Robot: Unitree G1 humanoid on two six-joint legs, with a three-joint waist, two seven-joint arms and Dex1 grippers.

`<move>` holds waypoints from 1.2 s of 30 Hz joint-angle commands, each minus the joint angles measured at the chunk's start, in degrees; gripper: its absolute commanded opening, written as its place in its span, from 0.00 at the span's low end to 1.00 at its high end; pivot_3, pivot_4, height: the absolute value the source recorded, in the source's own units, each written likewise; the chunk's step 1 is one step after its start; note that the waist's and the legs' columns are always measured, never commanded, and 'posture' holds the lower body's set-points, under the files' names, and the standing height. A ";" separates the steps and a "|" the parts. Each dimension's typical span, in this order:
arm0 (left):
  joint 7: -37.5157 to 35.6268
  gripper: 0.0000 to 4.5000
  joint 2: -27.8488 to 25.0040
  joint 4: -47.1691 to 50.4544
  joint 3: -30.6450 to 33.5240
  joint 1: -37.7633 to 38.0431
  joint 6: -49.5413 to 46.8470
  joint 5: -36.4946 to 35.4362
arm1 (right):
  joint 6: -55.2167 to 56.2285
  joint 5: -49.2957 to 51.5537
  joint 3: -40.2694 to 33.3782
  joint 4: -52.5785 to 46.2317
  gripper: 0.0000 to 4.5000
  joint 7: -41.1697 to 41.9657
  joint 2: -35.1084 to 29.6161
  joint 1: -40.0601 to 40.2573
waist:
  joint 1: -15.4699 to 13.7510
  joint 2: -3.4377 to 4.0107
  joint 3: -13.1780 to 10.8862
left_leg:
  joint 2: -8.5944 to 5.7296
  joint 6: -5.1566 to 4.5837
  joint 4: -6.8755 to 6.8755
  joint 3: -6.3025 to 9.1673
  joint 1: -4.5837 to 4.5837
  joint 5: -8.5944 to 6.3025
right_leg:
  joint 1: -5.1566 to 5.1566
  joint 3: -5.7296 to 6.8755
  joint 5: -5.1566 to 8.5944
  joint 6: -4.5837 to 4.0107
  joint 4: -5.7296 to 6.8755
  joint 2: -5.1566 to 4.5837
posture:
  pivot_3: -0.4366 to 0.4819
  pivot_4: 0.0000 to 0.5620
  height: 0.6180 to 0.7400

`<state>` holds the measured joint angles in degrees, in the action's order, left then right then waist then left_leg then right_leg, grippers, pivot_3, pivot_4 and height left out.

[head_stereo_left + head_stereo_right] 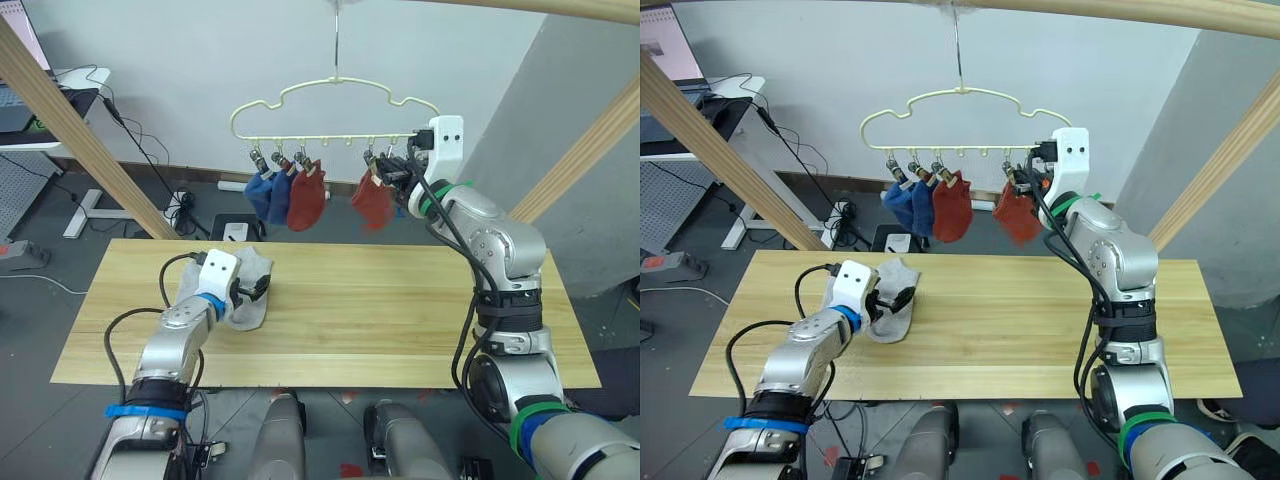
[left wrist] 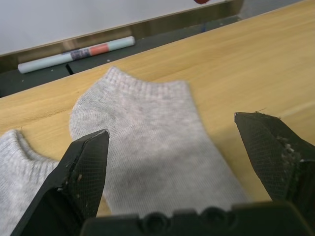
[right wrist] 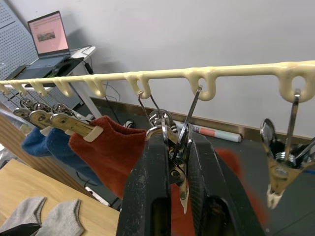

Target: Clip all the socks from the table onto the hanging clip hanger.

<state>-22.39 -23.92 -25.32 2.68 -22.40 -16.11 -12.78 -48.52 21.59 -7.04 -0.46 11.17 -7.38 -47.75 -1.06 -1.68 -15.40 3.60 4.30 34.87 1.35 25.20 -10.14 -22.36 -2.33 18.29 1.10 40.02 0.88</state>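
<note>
From the head camera, the left gripper (image 1: 258,288) rests low on the table (image 1: 400,320), its jaws spread over the two light grey socks (image 1: 252,300), which lie flat on the planks directly beneath and ahead of the jaws. The right gripper (image 1: 390,172) is raised at the clip hanger (image 1: 335,110), its jaws pinched on a metal clip (image 1: 375,165) from which a rust red sock (image 1: 373,205) hangs just below; off to the jaws' side hang another rust red sock (image 1: 307,195) and two blue socks (image 1: 268,195), each on its own clip. In the left wrist view, the two black fingers (image 2: 81,172) stand wide apart with one grey sock (image 2: 147,147) between them on the wood, and the second grey sock (image 2: 19,172) lies just outside one finger; a pale tube (image 2: 76,53) with an orange band lies beyond the table edge, its print too small to read. In the right wrist view, the fingers (image 3: 152,196) squeeze the clip (image 3: 177,157) between them, red knit behind, and a free clip (image 3: 280,167) hangs beside. A laptop (image 3: 49,37) screen glows far off, its text unreadable.
</note>
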 commanded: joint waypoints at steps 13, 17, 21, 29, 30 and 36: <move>-4.56 1.00 0.81 -21.65 0.01 -10.22 3.37 4.72 | -1.43 0.85 -0.80 -5.16 0.03 -2.79 0.72 1.32 | 1.04 0.00 0.00 | -0.04 -0.01 0.01 -0.01 -0.03 0.00 | 0.02 0.02 0.00 0.00 0.08 0.05 | 0.52 0.46 1.00; -5.98 0.96 1.18 -19.96 -0.13 -9.45 3.02 4.92 | -1.50 0.80 -0.76 -5.15 0.03 -2.83 0.74 1.44 | 1.05 0.00 0.00 | -0.07 -0.01 0.02 -0.02 -0.07 0.01 | 0.03 0.01 0.00 0.00 0.14 0.05 | 0.52 0.46 1.00; -7.36 0.76 1.28 -17.17 -0.10 -8.17 2.55 5.03 | -1.36 0.73 -0.62 -4.88 0.03 -2.70 0.88 1.43 | 1.06 0.00 0.00 | -0.06 -0.01 0.02 -0.02 -0.07 0.01 | 0.03 0.02 0.00 0.00 0.13 0.05 | 0.52 0.46 1.00; -9.46 0.27 1.60 -11.33 0.35 -5.99 1.01 4.37 | -0.86 0.63 -0.48 -3.88 0.03 -1.95 0.69 0.97 | 1.07 0.00 0.00 | -0.05 -0.01 0.02 -0.01 -0.07 0.01 | 0.03 0.02 0.00 0.00 0.13 0.05 | 0.54 0.45 1.00; -9.72 0.21 1.68 -10.56 0.39 -5.73 0.71 4.26 | -0.88 0.65 -0.48 -3.89 0.03 -1.90 0.66 0.98 | 1.07 0.00 0.00 | -0.05 -0.01 0.02 -0.01 -0.07 0.01 | 0.03 0.01 0.00 0.00 0.13 0.05 | 0.54 0.44 1.00; -12.20 0.00 2.49 -3.62 1.17 -4.28 -1.68 1.69 | -1.19 0.85 -0.77 -3.19 0.03 -0.94 -0.27 0.40 | 1.05 0.00 0.00 | -0.03 -0.01 0.01 0.01 -0.05 0.01 | 0.03 0.03 0.00 0.00 0.10 0.04 | 0.54 0.44 1.00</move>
<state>-33.37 -21.81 -32.67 3.22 -27.05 -17.32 -9.32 -50.37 21.57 -7.28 -2.46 9.52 -6.89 -46.19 -0.01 -1.68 -15.40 3.56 4.29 34.88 1.36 25.15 -10.13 -22.34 -2.30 18.29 1.10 40.12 0.93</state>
